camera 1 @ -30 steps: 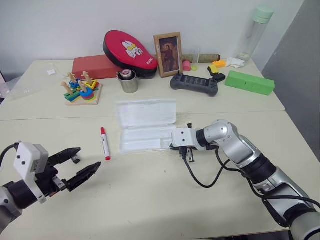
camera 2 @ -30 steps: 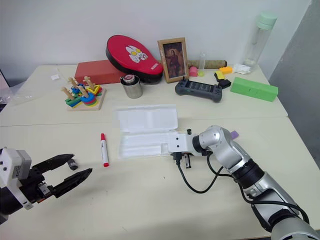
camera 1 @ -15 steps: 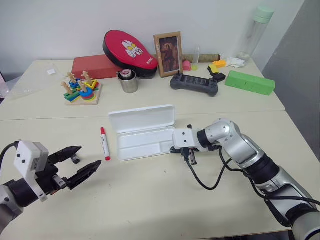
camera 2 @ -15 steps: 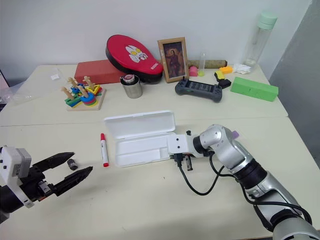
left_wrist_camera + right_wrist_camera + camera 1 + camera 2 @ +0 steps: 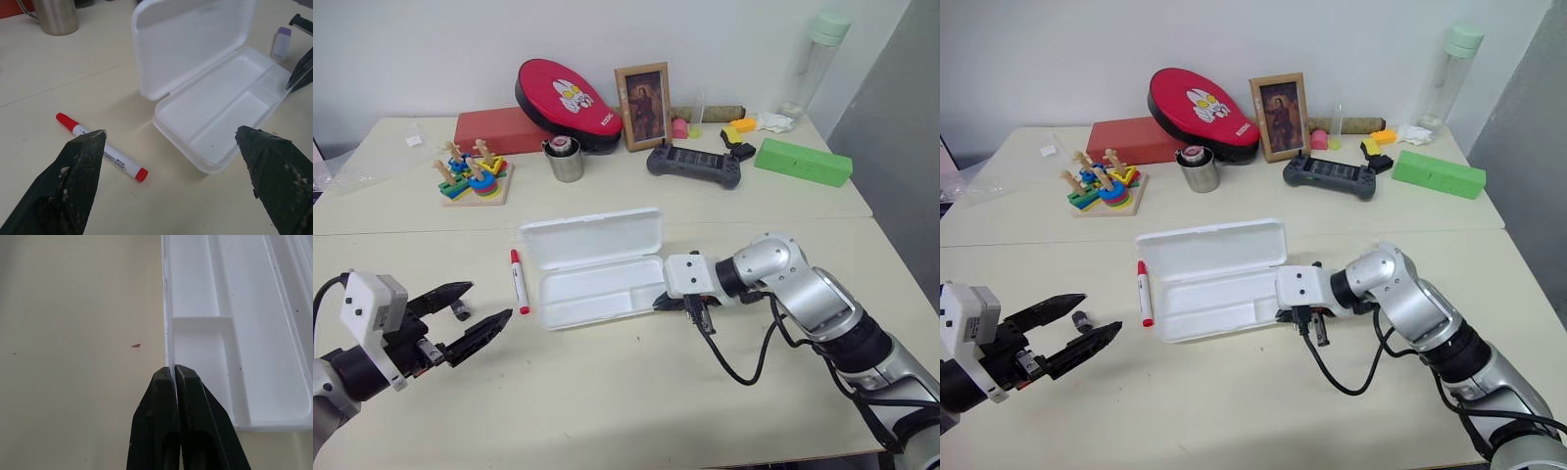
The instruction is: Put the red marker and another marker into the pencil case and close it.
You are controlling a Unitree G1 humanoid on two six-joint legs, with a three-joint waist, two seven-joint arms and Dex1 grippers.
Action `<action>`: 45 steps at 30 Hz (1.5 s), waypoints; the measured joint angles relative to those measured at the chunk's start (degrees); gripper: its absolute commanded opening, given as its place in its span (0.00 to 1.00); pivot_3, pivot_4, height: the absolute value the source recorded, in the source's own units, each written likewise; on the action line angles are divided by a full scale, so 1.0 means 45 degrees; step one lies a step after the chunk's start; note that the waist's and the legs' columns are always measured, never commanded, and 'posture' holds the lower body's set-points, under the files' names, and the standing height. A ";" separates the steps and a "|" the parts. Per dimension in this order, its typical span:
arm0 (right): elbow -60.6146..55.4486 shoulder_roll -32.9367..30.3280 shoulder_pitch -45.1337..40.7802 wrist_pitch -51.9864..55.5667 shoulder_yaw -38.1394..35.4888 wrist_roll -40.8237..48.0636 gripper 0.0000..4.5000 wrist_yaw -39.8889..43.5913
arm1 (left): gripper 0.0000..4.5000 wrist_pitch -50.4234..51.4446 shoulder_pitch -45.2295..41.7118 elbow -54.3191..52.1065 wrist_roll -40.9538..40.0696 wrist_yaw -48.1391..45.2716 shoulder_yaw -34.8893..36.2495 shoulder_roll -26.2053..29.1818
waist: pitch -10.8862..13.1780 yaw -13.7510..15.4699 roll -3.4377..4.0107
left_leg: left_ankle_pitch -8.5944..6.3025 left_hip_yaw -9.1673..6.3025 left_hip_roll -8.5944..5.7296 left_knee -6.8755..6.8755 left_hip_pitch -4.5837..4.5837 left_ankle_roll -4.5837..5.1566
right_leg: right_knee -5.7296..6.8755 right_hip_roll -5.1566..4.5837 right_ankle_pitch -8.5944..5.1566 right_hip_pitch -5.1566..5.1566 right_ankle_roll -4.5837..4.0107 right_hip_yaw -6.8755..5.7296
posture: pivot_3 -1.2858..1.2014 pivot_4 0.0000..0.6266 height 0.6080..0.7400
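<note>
Right gripper (image 5: 175, 374): fingers pressed together, pinching the near rim of the flat white plastic pencil case (image 5: 597, 279).
Case: lid up, tray empty.
Left gripper (image 5: 460, 313): spread wide, empty.
Red-capped white marker (image 5: 519, 281): on table beside case.
Purple-capped stubby marker (image 5: 281, 42): beyond case.
Left: both markers, closing.

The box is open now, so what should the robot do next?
Probably reach the left gripper, fingers wide apart, down over the red marker lying beside the open, empty pencil case. The right gripper is pinching the case's rim.
</note>
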 measured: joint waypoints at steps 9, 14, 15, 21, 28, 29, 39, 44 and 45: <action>-0.0308 -0.0360 0.0119 0.0822 -0.0101 0.0739 0.01 -0.0012 | 1.00 0.0001 -0.0106 0.0141 0.0062 -0.0068 -0.0035 0.0007 | 0.0002 0.0000 -0.0003 | 0.0000 0.0000 0.0000 0.0000 -0.0002 0.0000 | -0.0003 0.0000 -0.0001 -0.0003 0.0000 0.0000 | 0.52 0.24 1.00; -0.0492 -0.0680 0.0357 0.1353 -0.0108 0.1179 0.01 -0.0012 | 1.00 0.0001 -0.0104 0.0154 0.0114 -0.0217 -0.0035 0.0014 | 0.0002 0.0002 -0.0004 | 0.0000 0.0000 0.0000 0.0000 -0.0004 0.0000 | -0.0004 0.0000 -0.0001 -0.0005 -0.0001 0.0000 | 0.52 0.24 1.00; -0.0535 -0.0707 0.0406 0.1469 -0.0116 0.1306 0.01 -0.0014 | 1.00 0.0001 -0.0106 0.0158 0.0117 -0.0242 -0.0035 0.0018 | 0.0002 0.0003 -0.0004 | 0.0000 0.0001 0.0000 0.0000 -0.0004 0.0001 | -0.0004 0.0000 -0.0001 -0.0005 -0.0001 0.0000 | 0.52 0.24 1.00; -0.0589 -0.0929 0.0676 0.1566 -0.0115 0.1536 0.01 -0.0018 | 1.00 0.0001 -0.0203 0.0429 0.0161 -0.0310 -0.0037 0.0146 | 0.0003 0.0002 -0.0005 | 0.0000 0.0000 0.0000 0.0000 -0.0004 0.0000 | -0.0004 0.0000 -0.0002 -0.0007 -0.0002 0.0000 | 0.52 0.24 1.00; -0.0714 -0.1247 0.1142 0.1589 -0.0117 0.1862 0.01 -0.0016 | 1.00 0.0014 -0.0212 0.0442 0.0167 -0.0410 -0.0037 0.0260 | 0.0004 0.0005 -0.0006 | -0.0001 0.0000 0.0000 -0.0001 -0.0007 0.0000 | -0.0006 0.0000 -0.0002 -0.0007 -0.0002 0.0001 | 0.52 0.24 1.00; -0.0854 -0.1283 0.1167 0.1610 -0.0116 0.1947 0.01 -0.0018 | 1.00 0.0058 -0.0216 0.0442 0.0167 -0.0459 -0.0037 0.0289 | 0.0004 0.0004 -0.0006 | -0.0001 0.0001 0.0000 -0.0001 -0.0007 0.0000 | -0.0006 0.0000 -0.0002 -0.0007 -0.0002 0.0001 | 0.52 0.24 1.00; -0.1142 -0.1412 0.1433 0.1792 -0.0115 0.2043 0.09 -0.0351 | 1.00 0.0236 -0.0439 0.0570 0.0169 -0.0559 -0.0037 0.0533 | 0.0004 0.0006 -0.0006 | -0.0001 0.0000 0.0000 -0.0001 -0.0007 0.0000 | -0.0006 0.0000 -0.0003 -0.0012 -0.0002 0.0001 | 0.52 0.24 1.00; -0.1137 -0.1395 0.1611 0.1465 -0.0107 0.1945 0.34 -0.0595 | 1.00 0.0289 -0.0559 0.0626 0.0173 -0.0574 -0.0038 0.0652 | 0.0004 0.0005 -0.0007 | -0.0001 0.0000 0.0000 -0.0001 -0.0007 0.0000 | -0.0006 0.0000 -0.0003 -0.0010 -0.0002 0.0000 | 0.52 0.24 1.00; -0.1137 -0.1395 0.1631 0.1442 -0.0106 0.1943 0.38 -0.0600 | 1.00 0.0307 -0.0576 0.0632 0.0174 -0.0578 -0.0038 0.0653 | 0.0004 0.0005 -0.0007 | -0.0001 0.0001 0.0000 -0.0001 -0.0007 0.0000 | -0.0006 0.0000 -0.0003 -0.0010 -0.0002 0.0000 | 0.52 0.24 1.00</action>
